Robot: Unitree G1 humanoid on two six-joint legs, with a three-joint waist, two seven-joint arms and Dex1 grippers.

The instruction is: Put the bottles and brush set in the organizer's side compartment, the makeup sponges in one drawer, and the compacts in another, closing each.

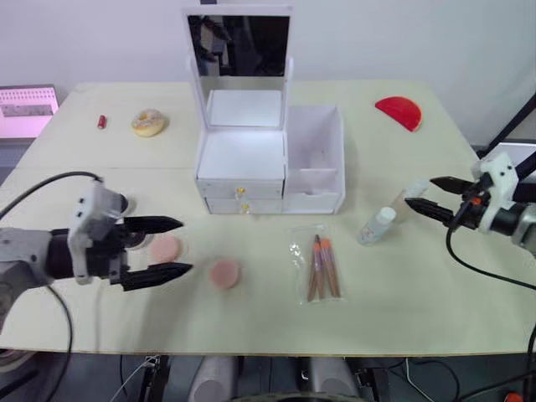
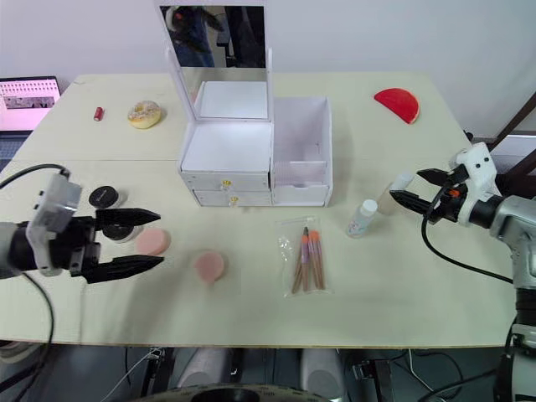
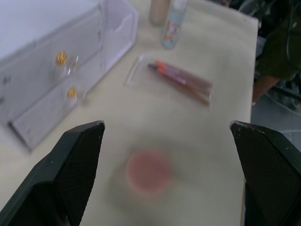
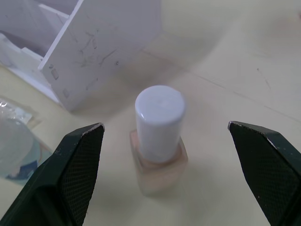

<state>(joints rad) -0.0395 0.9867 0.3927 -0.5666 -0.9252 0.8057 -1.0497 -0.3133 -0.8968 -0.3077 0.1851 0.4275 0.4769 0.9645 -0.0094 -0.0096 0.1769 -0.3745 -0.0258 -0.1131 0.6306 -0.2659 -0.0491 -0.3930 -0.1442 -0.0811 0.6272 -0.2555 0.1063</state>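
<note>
On counter, near right edge, right gripper (image 1: 419,198) w/ fingers spread wide, by small pink bottle (image 4: 159,141). Left gripper (image 1: 174,248), fingers wide too, near pink sponge (image 1: 165,248). Brush set (image 1: 321,267) in middle, in front of organizer (image 1: 270,159).

sponges (image 1: 194,261) left, brush set (image 1: 321,268) centre, bottles (image 1: 378,225) right

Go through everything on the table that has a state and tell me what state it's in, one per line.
Left gripper: open, empty.
Right gripper: open, empty.
Organizer lid: up.
Drawers: both shut.
Side compartment: empty.
Foundation bottle: upright, capped.
Clear bottle: upright, capped.
Brush set: flat, bagged.
Sponges: on table, outside drawers.
Compacts: shut.
</note>
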